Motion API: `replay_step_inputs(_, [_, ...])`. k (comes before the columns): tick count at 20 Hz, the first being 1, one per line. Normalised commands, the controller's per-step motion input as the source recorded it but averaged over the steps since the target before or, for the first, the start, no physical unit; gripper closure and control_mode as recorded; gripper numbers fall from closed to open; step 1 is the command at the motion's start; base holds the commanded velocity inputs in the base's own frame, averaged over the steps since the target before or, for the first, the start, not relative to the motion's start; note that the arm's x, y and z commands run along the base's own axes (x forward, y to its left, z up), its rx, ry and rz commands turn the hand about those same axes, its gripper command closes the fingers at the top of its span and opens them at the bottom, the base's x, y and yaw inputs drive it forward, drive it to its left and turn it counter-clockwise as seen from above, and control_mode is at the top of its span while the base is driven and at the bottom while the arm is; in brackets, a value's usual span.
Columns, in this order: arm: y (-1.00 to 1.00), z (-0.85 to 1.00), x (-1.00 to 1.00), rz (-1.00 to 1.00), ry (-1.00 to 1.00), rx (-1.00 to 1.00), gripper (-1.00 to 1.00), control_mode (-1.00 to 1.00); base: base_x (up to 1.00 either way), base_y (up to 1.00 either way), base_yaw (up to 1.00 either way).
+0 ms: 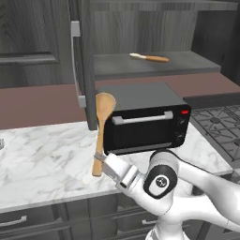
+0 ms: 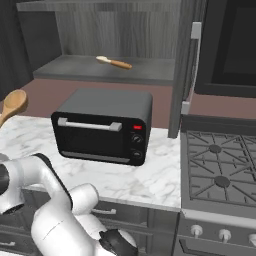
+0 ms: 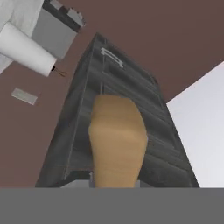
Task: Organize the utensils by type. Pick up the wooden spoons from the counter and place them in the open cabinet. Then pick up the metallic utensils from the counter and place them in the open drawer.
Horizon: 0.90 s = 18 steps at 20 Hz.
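A black toaster oven [image 1: 145,119] stood on the white marble counter [image 1: 42,159] directly below the open cabinet [image 1: 154,65] — its top sat just under the grey shelf, and the cabinet's door edge with its silver bar handle [image 1: 75,61] rose at about 11 o'clock from the oven. The gripper [image 1: 101,158] was clenched on the handle of the mid-brown wooden spoon [image 1: 102,126], near its lower end, holding it nearly upright with the broad bowl at 12 o'clock above the fingers, lifted beside the oven's left edge. The cream-bowled wooden spoon [image 1: 149,57] — orange-brown handle — lay flat on the shelf.
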Motion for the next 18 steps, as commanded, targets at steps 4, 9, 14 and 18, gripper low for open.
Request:
replay_step_inputs(4, [-0.60,0.09,-0.38,0.00,-0.24,0.12,1.00,-1.00,0.00,0.00,0.00])
replay_step_inputs(9, [-0.43,0.33,-0.32,0.00,0.03,0.21,1.00,-1.00,0.00,0.00,0.00])
replay_step_inputs(14, [-0.32,0.67,-0.13,0.00,0.31,0.26,1.00,-1.00,0.00,0.00,0.00])
replay_step_inputs(18, [-0.32,0.69,-0.26,0.05,0.39,0.32,1.00,-1.00,0.00,0.00,0.00])
